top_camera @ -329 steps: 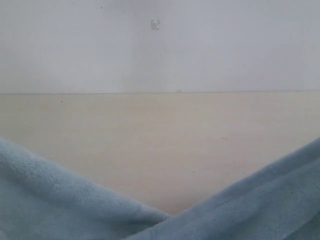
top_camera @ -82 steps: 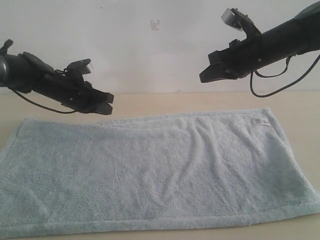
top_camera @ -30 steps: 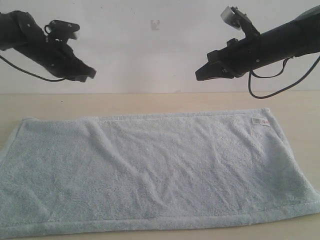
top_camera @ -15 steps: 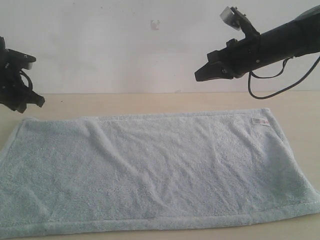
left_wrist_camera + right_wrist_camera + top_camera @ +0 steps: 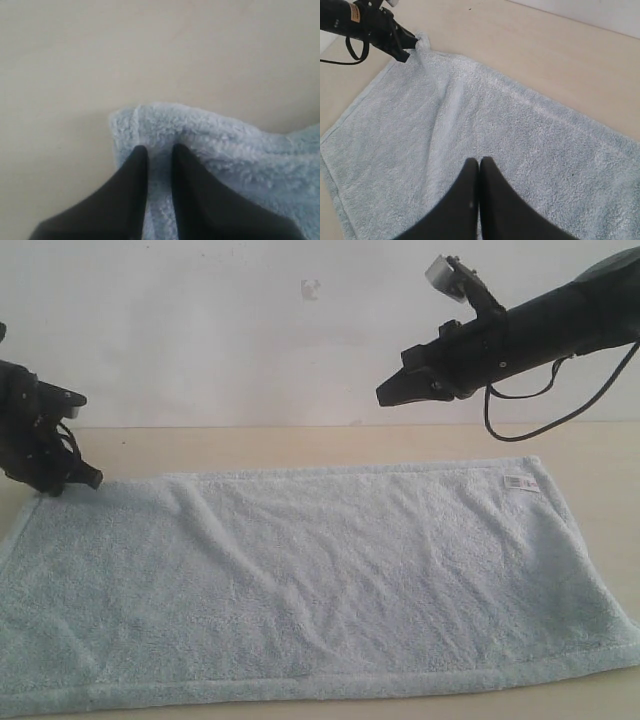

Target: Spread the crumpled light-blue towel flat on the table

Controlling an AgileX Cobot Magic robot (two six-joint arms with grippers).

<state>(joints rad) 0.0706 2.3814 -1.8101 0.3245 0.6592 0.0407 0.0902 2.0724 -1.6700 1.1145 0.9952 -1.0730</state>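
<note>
Now that your left gripper has dropped to nip the far-left corner of the towel, jaws nearly closed, tug outward to finish flattening; your right gripper hovers above it, closed and empty.

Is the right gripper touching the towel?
No, the right gripper hangs shut in the air above the towel, clear of it.

Plain white wall, small mark

towel corners cropped, label print — too small
</note>
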